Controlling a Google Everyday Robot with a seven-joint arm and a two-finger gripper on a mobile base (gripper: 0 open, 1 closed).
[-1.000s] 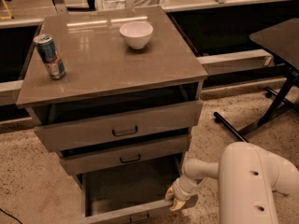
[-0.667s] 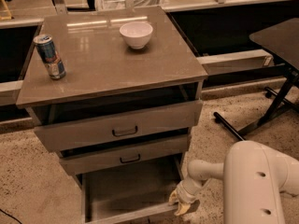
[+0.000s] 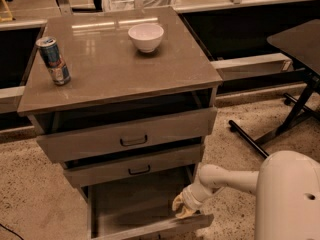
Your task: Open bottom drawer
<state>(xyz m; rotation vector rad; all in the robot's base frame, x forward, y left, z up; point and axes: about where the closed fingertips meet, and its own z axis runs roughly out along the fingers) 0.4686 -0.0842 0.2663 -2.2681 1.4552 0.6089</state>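
- The claw [image 3: 183, 207] sits low in the camera view, at the right end of the bottom drawer's front edge and touching or just above it. It is partly open, not holding the edge; whether it is closing cannot be told.
- A white arm [image 3: 227, 177] runs from the claw to the robot's rounded white body [image 3: 289, 199] at the lower right.
- The bottom drawer [image 3: 134, 204] stands pulled well out of the cabinet, its inside open to view and its front nearest the camera.
- Above it, the middle drawer [image 3: 110, 169] and the top drawer [image 3: 90, 140] each sit out a little, both with dark loop handles.
- On the cabinet's surface [image 3: 115, 69] a white bowl [image 3: 146, 36] stands near the back and a can [image 3: 54, 60] stands upright at the left, well apart.
- A dark table [image 3: 299, 40] stands to the right on the speckled floor [image 3: 30, 194].
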